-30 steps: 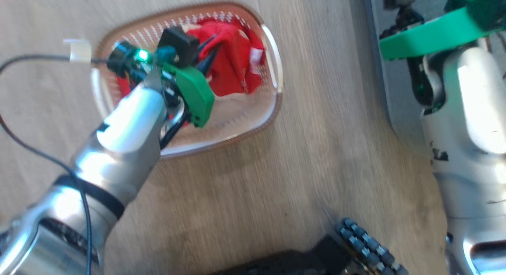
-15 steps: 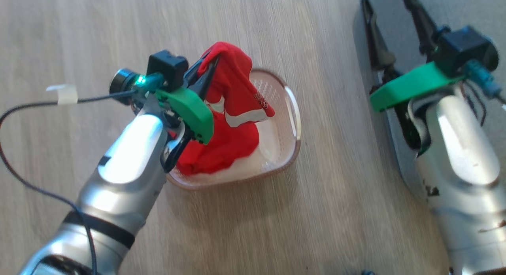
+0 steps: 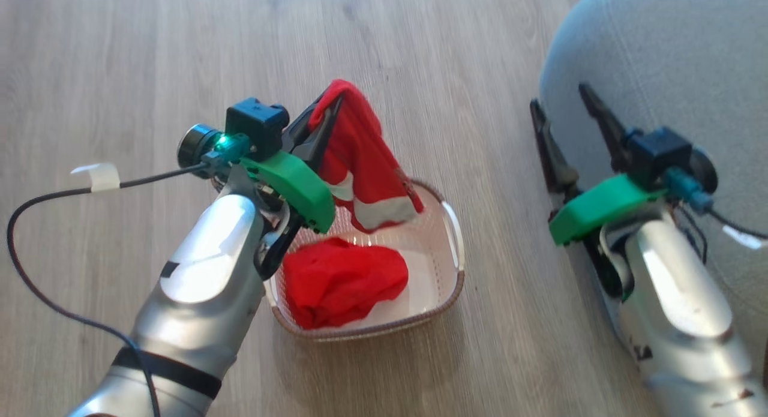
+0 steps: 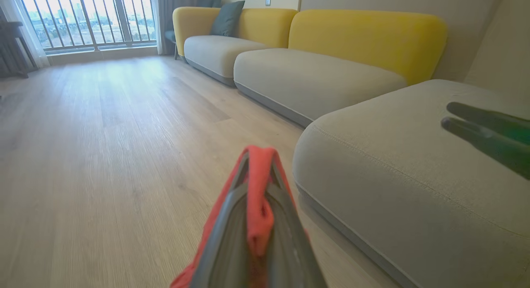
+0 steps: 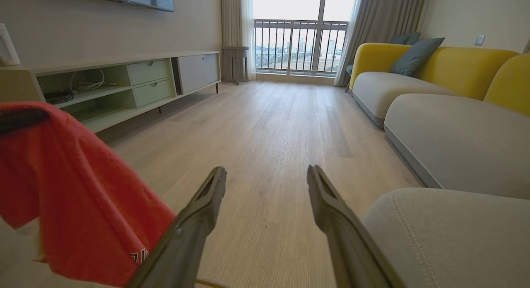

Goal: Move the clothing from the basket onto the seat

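Observation:
My left gripper (image 3: 327, 102) is shut on the red garment with white trim (image 3: 366, 171), which hangs from its fingertips above the cream basket (image 3: 453, 282). In the left wrist view the red cloth (image 4: 258, 184) is pinched between the closed fingers. A plain red garment (image 3: 342, 279) lies bunched inside the basket. The grey seat (image 3: 660, 51) lies to the right. My right gripper (image 3: 561, 99) is open and holds nothing, at the seat's left edge; its fingers (image 5: 207, 197) stand wide apart in the right wrist view, with the hanging garment (image 5: 78, 197) at the left.
The basket stands on a light wooden floor (image 3: 150, 57). A black cable (image 3: 66, 195) trails off the left wrist. More grey-and-yellow sofa sections (image 4: 310, 76) line the wall, and a low media cabinet (image 5: 124, 85) stands across the room.
The left gripper has lifted the trimmed garment out of the basket, leaving the plain one inside. The head camera has tilted, bringing more of the seat into view.

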Tool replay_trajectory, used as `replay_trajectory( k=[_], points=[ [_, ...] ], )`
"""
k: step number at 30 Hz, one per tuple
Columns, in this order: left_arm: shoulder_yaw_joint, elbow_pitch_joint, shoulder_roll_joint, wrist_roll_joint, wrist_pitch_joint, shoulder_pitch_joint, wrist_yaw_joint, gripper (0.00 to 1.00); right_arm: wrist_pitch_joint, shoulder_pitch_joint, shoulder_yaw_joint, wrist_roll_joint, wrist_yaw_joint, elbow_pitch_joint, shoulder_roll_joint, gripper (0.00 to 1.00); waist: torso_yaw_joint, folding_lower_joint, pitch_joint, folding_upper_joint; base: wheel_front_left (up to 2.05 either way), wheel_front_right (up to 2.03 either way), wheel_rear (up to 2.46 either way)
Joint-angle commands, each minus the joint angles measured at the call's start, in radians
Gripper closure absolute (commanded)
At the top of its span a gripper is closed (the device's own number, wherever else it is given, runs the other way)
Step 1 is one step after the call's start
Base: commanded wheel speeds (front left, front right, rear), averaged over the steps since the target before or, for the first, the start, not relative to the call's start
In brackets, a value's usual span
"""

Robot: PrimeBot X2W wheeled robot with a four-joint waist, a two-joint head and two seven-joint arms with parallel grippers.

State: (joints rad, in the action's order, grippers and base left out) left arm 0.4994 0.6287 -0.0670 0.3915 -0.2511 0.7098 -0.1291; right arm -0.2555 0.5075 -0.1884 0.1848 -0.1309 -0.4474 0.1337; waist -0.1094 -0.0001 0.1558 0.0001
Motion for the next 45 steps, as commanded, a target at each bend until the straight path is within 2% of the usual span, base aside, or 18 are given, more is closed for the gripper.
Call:
replay_trajectory(
  k=[1,15,22,26,32,35,42,43,44,45],
  points=[
    [-0.043,-0.051,-0.009,-0.011,-0.011,0.026,0.000,1.00,-0.006,-0.008,-0.011,0.008,0.000,0.023,-0.009,0.00,0.007,0.0001,-0.037,-0.0001,0.00,0.00,0.00],
    [-0.065,-0.229,0.008,-0.056,-0.011,0.079,-0.001,1.00,-0.006,-0.096,0.007,0.012,0.000,0.007,-0.017,0.00,0.008,0.0001,-0.094,-0.0001,0.00,0.00,0.00],
    [-0.054,-0.250,0.012,-0.064,-0.011,0.078,-0.001,1.00,-0.006,-0.104,-0.004,0.016,0.000,0.004,-0.022,0.00,0.004,0.0001,-0.109,-0.0001,0.00,0.00,0.00],
    [-0.044,-0.252,0.013,-0.063,-0.011,0.075,-0.001,1.00,-0.006,-0.093,-0.075,0.038,0.000,0.038,-0.032,0.00,0.001,0.0001,-0.111,-0.0001,0.00,0.00,0.00],
    [-0.030,-0.252,0.015,-0.064,-0.011,0.069,-0.001,1.00,-0.006,-0.046,-0.276,0.111,0.000,0.068,-0.038,0.00,0.001,0.0001,-0.112,-0.0001,0.00,0.00,0.00],
    [-0.017,-0.257,0.015,-0.063,-0.011,0.067,-0.001,1.00,-0.006,0.010,-0.351,0.143,0.000,0.021,-0.041,0.00,0.009,0.0001,-0.111,-0.0001,0.00,0.00,0.00],
    [0.061,-0.262,0.016,-0.024,-0.011,0.068,-0.001,1.00,-0.006,0.149,-0.406,0.168,0.000,-0.178,-0.075,0.00,0.066,0.0001,-0.104,-0.0001,0.00,0.00,0.00],
    [0.073,-0.263,0.016,-0.016,-0.011,0.068,-0.001,1.00,-0.006,0.164,-0.419,0.182,0.000,-0.207,-0.078,0.23,0.076,0.0001,-0.104,-0.0001,0.00,0.00,0.00],
    [0.083,-0.263,0.017,-0.009,-0.011,0.068,-0.001,1.00,-0.006,0.180,-0.431,0.191,0.000,-0.229,-0.080,0.66,0.083,0.0001,-0.104,-0.0001,0.00,0.00,0.00],
    [0.092,-0.264,0.017,-0.002,-0.011,0.067,-0.001,1.00,-0.006,0.192,-0.440,0.205,0.000,-0.249,-0.081,1.00,0.089,0.0001,-0.103,-0.0001,0.00,0.00,0.00]
  ],
)
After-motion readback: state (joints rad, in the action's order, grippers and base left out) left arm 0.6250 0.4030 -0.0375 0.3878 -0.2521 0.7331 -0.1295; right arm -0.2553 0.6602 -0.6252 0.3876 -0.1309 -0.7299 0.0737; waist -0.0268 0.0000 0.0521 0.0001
